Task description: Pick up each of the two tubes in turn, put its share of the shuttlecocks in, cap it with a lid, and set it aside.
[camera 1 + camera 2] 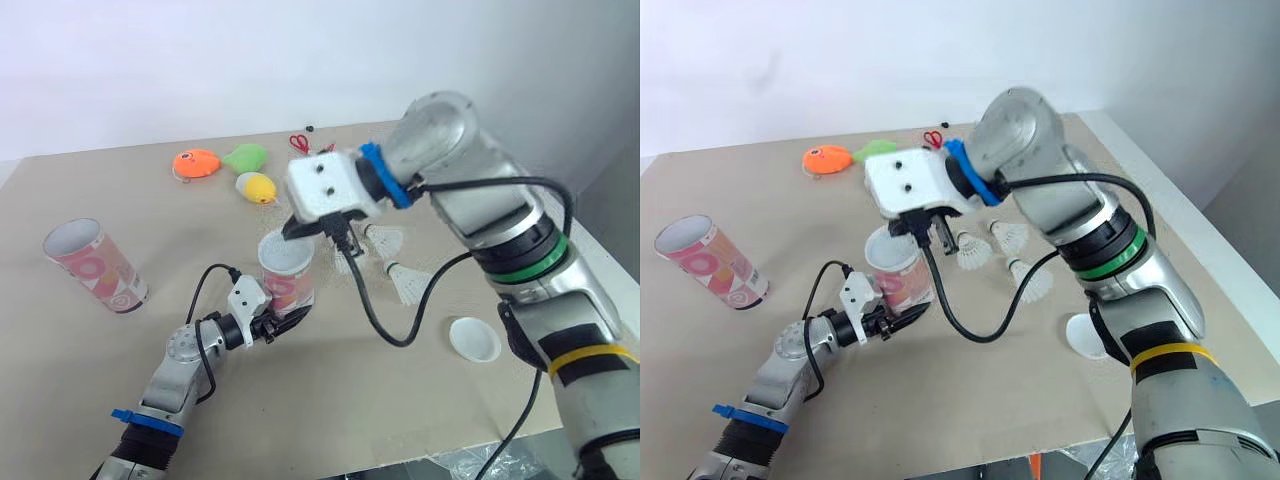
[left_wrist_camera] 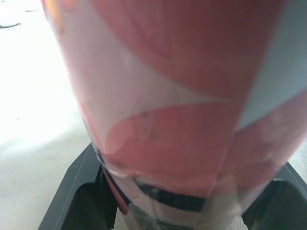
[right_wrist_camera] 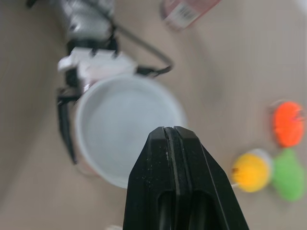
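No legible text, brand, number; both upright tubes show pink-white print, nothing readable.

The right-hand tube [image 1: 288, 275] is showing pink-red curves on white; the far-left tube [image 1: 95, 266] is showing pink with pale rings. An orange toy [image 1: 195, 162], green toy [image 1: 246, 156] and yellow toy [image 1: 257, 187] are lying near the beige tabletop's [image 1: 340, 400] far edge.

We see one pink-and-white tube [image 1: 288, 272] standing upright, the other tube [image 1: 95, 266] standing open-mouthed far left. Three shuttlecocks [image 1: 1010, 237] and a white lid [image 1: 474, 338] lie right of it.
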Tool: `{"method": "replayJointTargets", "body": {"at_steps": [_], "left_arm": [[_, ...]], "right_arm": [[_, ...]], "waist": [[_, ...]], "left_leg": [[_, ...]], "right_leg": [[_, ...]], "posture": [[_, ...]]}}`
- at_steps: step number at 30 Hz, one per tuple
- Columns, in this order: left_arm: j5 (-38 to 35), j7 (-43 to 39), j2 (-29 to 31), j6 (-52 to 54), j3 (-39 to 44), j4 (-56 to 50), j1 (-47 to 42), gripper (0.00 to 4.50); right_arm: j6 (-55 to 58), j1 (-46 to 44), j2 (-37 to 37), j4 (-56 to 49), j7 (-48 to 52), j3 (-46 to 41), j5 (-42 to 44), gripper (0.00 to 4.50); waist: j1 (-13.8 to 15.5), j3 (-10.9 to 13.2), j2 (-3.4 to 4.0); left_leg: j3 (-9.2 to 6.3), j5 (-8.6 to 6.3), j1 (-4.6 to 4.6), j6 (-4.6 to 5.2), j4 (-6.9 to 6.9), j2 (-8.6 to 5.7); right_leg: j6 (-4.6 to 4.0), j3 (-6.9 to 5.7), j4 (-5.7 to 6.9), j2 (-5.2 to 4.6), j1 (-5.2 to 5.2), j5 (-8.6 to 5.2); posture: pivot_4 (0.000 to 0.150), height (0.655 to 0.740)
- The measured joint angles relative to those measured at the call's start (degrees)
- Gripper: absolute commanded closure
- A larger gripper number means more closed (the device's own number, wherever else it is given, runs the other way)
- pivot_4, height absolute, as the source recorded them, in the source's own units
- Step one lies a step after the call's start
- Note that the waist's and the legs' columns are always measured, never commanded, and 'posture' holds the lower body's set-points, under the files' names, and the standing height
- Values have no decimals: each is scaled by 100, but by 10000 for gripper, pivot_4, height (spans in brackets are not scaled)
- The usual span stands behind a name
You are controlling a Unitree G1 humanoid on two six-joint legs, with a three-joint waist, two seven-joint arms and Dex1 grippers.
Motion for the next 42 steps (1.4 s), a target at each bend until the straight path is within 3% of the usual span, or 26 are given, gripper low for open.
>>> {"method": "replayJointTargets", "body": {"at_steps": [33,42], "left_arm": [[-16,35,-9,-26,60,67,30,19566],[-44,0,11,-52,144,184,83,19566]], "right_arm": [[24,542,911,238,-199,-208,23,44703],[-107,971,1302,662,-355,-515,105,44703]], "waist": [[-7,-19,5],[-31,-92,11]], "left_leg": [[-1,0,25,0,-1,14],[26,-11,106,7,-20,27]], "right_leg": [[-6,12,18,22,5,-3],[-45,35,30,33,47,-28]], "posture": [[1500,7400],[1500,7400]]}}
